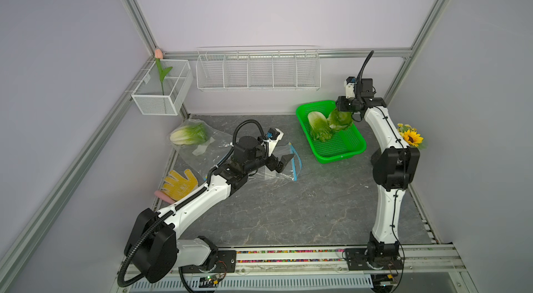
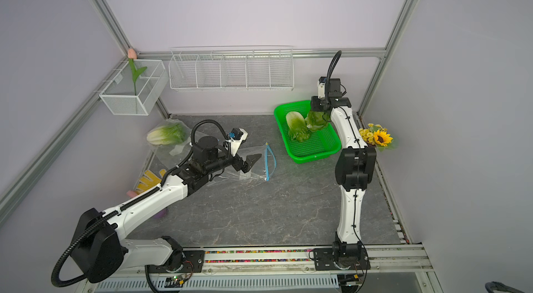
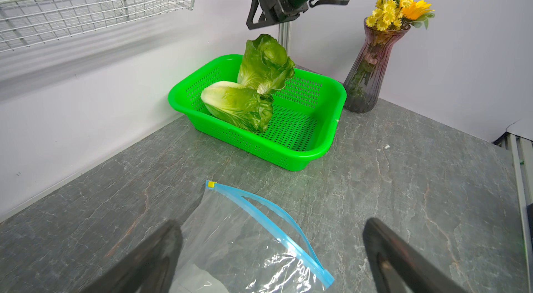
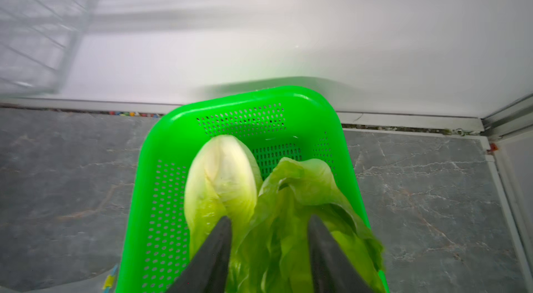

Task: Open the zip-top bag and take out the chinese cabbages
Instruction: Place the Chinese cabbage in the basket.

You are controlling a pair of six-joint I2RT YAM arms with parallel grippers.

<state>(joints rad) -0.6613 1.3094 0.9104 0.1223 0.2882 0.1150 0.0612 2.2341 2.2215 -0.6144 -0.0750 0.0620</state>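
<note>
Claw, left: the left gripper (image 3: 272, 223) is hanging high above the zip-top bag (image 3: 230, 248), jaws standing at full width and gripping nothing.
Claw, right: the right gripper (image 4: 269, 219) is hovering above the green basket (image 1: 340, 159), fingers (image 4: 219, 248) standing partly apart. In the left wrist view they are showing clear of the leaf tips below.
Bag: it is lying flat on the table (image 1: 288, 213) with its mouth gaping. The blue zip strip (image 3: 278, 240) is parting into two arcs, and the yellow slider (image 3: 211, 184) is sitting at one end.
Cabbage one: the lying cabbage (image 3: 236, 104) is resting on its side inside the basket.
Cabbage two: the leaning cabbage (image 3: 265, 63) is standing tilted in the basket, leafy end up, touching the lying cabbage, directly under the right gripper.
Cabbage three: the third cabbage (image 1: 189, 134) is lying at crumpled clear plastic (image 1: 213, 147) near the left wall, well apart from both grippers. Whether it is lying inside or on top is not discernible.
Surroundings: a yellow glove (image 1: 178, 185) is lying beside the left arm, and a flower vase (image 3: 372, 69) is standing just beside the basket.
</note>
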